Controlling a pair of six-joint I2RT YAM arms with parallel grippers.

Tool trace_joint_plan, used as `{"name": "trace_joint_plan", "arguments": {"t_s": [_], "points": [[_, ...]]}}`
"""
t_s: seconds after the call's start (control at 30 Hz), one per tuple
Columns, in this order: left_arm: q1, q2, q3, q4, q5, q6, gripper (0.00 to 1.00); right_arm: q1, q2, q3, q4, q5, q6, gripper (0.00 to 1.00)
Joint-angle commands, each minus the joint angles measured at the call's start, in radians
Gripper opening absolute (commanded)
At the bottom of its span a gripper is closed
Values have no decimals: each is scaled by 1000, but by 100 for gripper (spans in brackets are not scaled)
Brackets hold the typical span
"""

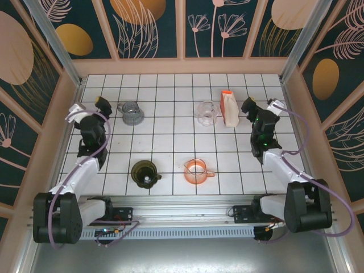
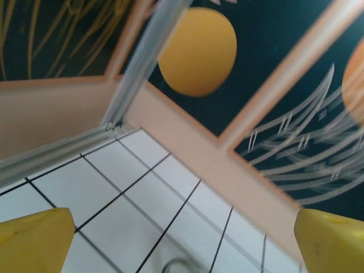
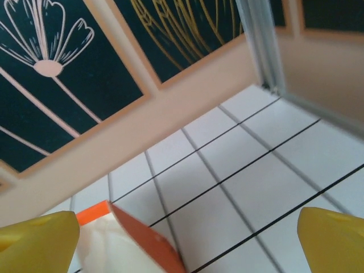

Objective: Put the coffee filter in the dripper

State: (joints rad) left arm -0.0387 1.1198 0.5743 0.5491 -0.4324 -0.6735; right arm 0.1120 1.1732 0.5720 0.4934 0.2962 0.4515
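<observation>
Top external: high behind arm bases (image 1: 57, 216), looking steeply down on whole tiled table (image 1: 170, 122). Left wrist: low, close, angled up past left fingertips (image 2: 34, 242) toward corner wall (image 2: 51, 114). Right wrist: likewise past right fingertips (image 3: 37, 242); carton (image 3: 122, 244) just ahead-left, shared with overhead view.

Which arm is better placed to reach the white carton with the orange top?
Right. The open right gripper sits just beside the white carton with the orange top, which also shows close in its wrist view. The left gripper, also open, is on the other side, near the grey plastic cup.
</observation>
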Motion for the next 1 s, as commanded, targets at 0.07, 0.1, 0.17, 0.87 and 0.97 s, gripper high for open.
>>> {"name": "trace_joint_plan", "arguments": {"t_s": [0.07,0.1,0.17,0.87,0.97], "points": [[3,-88,-32,-67,-6,-217,99,-43,-76,-86,95,-276,219,99],[3,-106,-52,-29,14,-229,99,-44,-69,-61,47,-311,211,99],[3,-128,-65,5,66,-239,99,-43,-48,-12,-32,-390,170,99],[-12,-330,-134,-370,611,-230,97,557,-258,-24,-696,-322,89,68],[-12,-317,-142,-373,620,-239,96,614,-288,-12,-790,-288,123,63]]}}
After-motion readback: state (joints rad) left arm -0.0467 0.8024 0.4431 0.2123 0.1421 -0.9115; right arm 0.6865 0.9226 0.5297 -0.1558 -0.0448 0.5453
